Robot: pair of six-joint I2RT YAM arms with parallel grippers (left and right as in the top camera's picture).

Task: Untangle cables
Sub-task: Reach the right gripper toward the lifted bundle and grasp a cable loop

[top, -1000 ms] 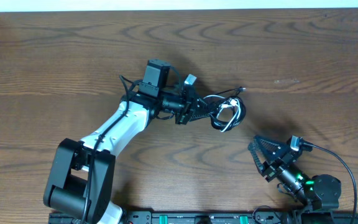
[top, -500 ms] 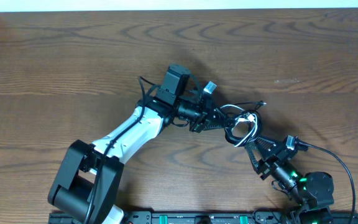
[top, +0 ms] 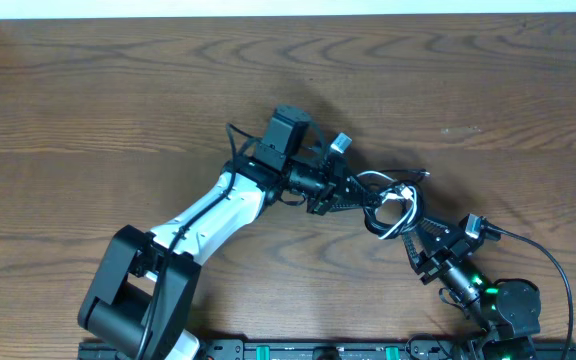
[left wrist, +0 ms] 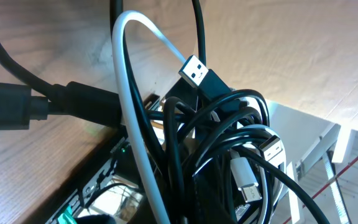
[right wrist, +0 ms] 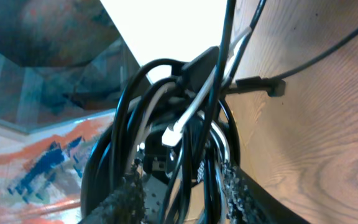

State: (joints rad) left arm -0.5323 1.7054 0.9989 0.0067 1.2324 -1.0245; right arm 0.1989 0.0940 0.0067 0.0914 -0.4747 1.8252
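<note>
The cables (top: 393, 205) are a tangled bundle of thin black loops with one white strand, held well above the wooden table at centre right. My left gripper (top: 361, 198) is shut on the bundle's left side. In the left wrist view the cables (left wrist: 229, 137) fill the frame, with a white cable (left wrist: 126, 112) and a black USB plug (left wrist: 197, 71) on top. My right gripper (top: 418, 238) reaches into the bundle from the lower right. In the right wrist view its fingers (right wrist: 126, 199) stand apart on either side of several strands (right wrist: 185, 124), with gaps showing.
The right arm's own thick black wire (top: 558, 280) curves along the right front. A black rail (top: 318, 350) with green lights runs along the table's front edge. One black plug end (right wrist: 260, 84) hangs well above the wood.
The left arm has carried the bundle to the right, toward the right gripper. The right gripper has barely moved and its jaws have narrowed around some strands.
</note>
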